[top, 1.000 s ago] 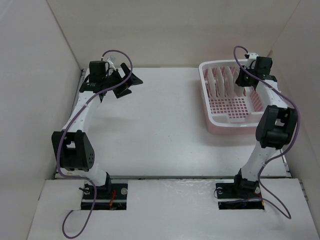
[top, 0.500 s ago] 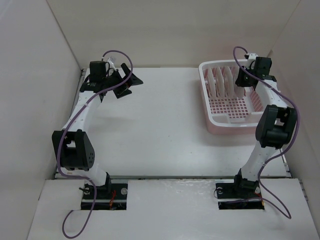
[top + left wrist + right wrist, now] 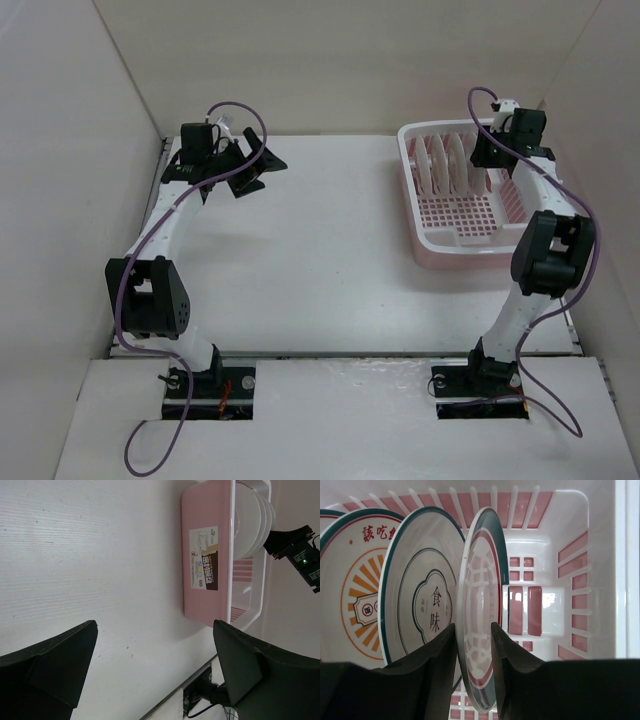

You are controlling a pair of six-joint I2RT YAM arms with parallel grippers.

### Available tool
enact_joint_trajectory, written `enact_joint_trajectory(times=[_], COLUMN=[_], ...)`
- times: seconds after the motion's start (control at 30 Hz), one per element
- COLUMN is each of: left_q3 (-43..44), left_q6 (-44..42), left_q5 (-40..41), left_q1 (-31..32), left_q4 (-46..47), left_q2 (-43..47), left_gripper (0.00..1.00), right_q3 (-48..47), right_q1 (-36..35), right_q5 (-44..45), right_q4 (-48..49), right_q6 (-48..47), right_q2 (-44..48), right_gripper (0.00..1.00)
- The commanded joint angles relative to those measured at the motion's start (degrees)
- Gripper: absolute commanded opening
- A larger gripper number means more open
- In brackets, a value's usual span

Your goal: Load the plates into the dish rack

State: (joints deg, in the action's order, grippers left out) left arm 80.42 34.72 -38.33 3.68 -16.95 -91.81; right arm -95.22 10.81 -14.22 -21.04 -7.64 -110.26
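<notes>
Several plates [image 3: 445, 160] stand on edge in the slots of the pink dish rack [image 3: 455, 245] at the back right. In the right wrist view I see a green-rimmed plate [image 3: 482, 580], one with a dark ring and centre motif [image 3: 427, 595], and an orange sunburst plate [image 3: 362, 595]. My right gripper [image 3: 474, 627] straddles the rim of the green-rimmed plate, its jaws parted a little; the plate rests in the rack. My left gripper [image 3: 154, 630] hangs wide open and empty over the table at the back left [image 3: 255, 165], facing the rack's outer wall [image 3: 205, 555].
White walls close in the table on the left, back and right. The rack sits close to the right wall. The near part of the rack's grid floor [image 3: 460, 215] holds no plates.
My right gripper's jaws have spread slightly apart around the green-rimmed plate, and its wrist has lifted a touch. The left arm has not moved.
</notes>
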Motion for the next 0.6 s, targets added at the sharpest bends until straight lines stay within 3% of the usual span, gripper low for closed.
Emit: enact_joint_trajectory(times=[0.0, 0.43, 0.47, 0.53, 0.57], left_q3=[2.6, 1.1, 1.1, 1.9, 3.6], left_q6=[-1.2, -2.3, -2.3, -2.3, -2.8], left_q5=[-1.4, 1.0, 1.0, 2.6, 3.2], left_q1=[0.1, 0.1, 0.1, 0.1, 0.1], left_q4=[1.8, 2.4, 2.4, 0.9, 0.2], left_q2=[0.4, -0.1, -0.6, -0.7, -0.7], left_gripper=[1.0, 1.0, 1.0, 1.0, 1.0], right_q3=[-3.7, -6.6, -7.2, -7.2, -6.5], right_q1=[-0.3, -0.3, -0.3, -0.3, -0.3], right_q5=[0.7, 2.6, 2.6, 5.0, 5.0], right_q4=[1.4, -0.3, -0.8, -1.5, -1.5], right_q6=[0.5, 1.6, 2.1, 4.0, 6.5], right_q2=[4.3, 10.1, 11.7, 14.3, 17.7], right_gripper=[0.38, 0.49, 0.58, 1.0, 1.0])
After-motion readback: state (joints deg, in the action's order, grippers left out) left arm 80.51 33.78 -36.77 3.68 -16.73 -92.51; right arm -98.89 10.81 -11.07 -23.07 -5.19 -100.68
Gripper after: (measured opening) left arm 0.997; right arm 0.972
